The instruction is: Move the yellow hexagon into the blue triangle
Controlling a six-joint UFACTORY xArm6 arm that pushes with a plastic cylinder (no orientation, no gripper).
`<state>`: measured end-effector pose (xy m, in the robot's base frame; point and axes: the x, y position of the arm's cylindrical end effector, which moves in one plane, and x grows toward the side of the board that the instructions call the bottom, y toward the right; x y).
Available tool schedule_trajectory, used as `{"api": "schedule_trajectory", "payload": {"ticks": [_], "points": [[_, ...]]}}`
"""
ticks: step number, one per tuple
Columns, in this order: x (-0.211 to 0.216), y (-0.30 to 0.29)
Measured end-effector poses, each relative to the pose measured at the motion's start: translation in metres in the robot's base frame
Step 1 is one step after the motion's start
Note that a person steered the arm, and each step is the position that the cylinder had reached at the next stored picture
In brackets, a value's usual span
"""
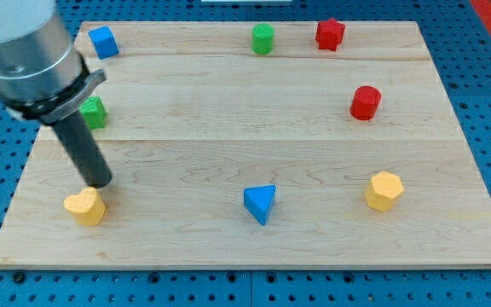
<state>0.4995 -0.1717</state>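
Observation:
The yellow hexagon [384, 190] sits near the view's bottom right of the wooden board. The blue triangle [260, 203] lies at the bottom centre, well to the left of the hexagon and apart from it. My tip [98, 182] is at the bottom left, just above a yellow heart-shaped block [85, 205], close to it or touching it. The tip is far to the left of both the triangle and the hexagon.
A blue cube [102, 41] is at the top left, a green block [94, 112] partly behind the arm at the left. A green cylinder [262, 38] and a red star [330, 34] sit at the top, a red cylinder [365, 102] at the right.

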Motion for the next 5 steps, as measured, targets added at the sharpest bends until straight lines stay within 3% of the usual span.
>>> {"api": "schedule_trajectory", "payload": {"ticks": [1,3,5], "points": [[-0.067,0.072],[-0.078,0.233],[-0.054,0.319]]}}
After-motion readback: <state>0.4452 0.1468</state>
